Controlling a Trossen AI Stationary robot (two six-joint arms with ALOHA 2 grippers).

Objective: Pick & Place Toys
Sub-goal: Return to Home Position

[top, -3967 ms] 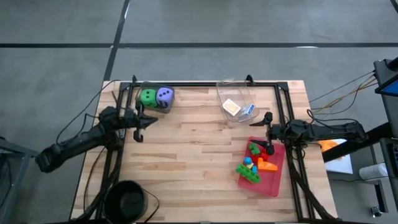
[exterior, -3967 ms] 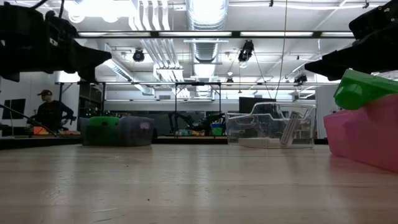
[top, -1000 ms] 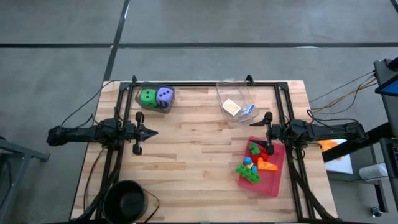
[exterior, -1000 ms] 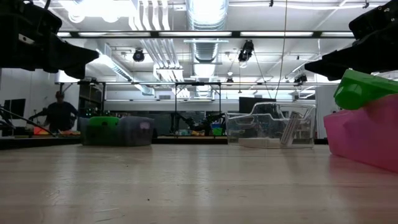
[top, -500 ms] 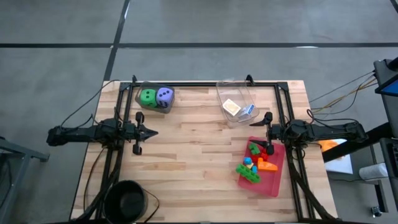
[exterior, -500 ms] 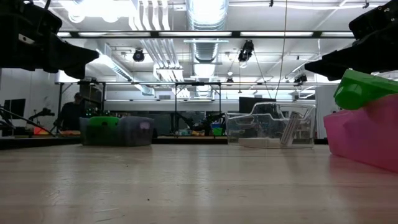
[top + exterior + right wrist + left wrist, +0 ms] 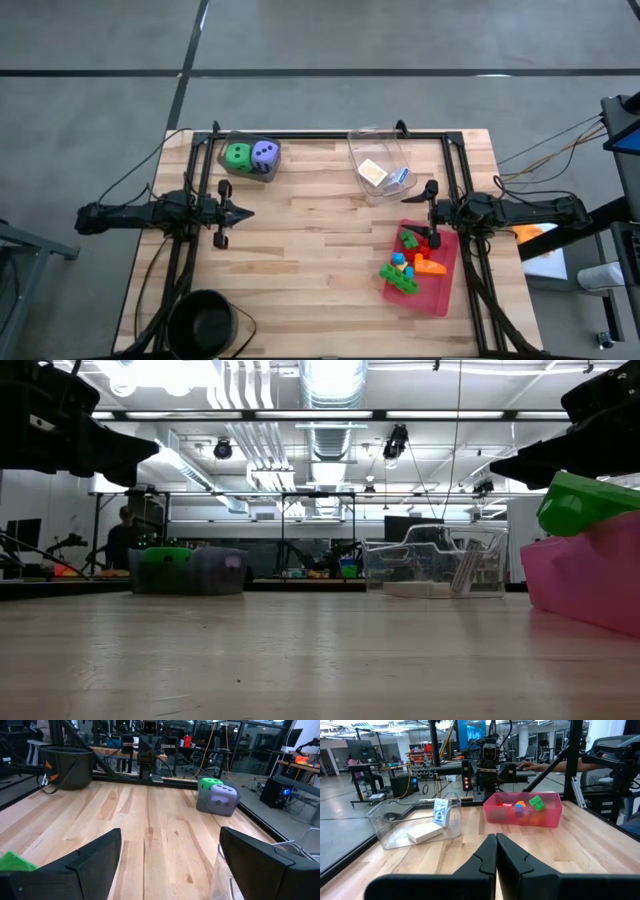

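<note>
Two dice sat upper left: green dotted die (image 7: 238,156), purple dotted die (image 7: 264,153). Left gripper (image 7: 245,211) was pressed together, right gripper (image 7: 432,207) spread apart. The low view showed a person (image 7: 122,536).

On the surface (image 7: 310,250), a die (image 7: 238,156) and a second die (image 7: 265,153) sit touching, side by side, in the back left corner. Right of centre at the back stands a box (image 7: 380,150) holding two packets (image 7: 373,172). Before it, by the right edge, a tray (image 7: 445,290) holds the bricks (image 7: 405,270). The left pincer (image 7: 240,212) hangs over the left side, the right pincer (image 7: 432,207) between box and tray.
</note>
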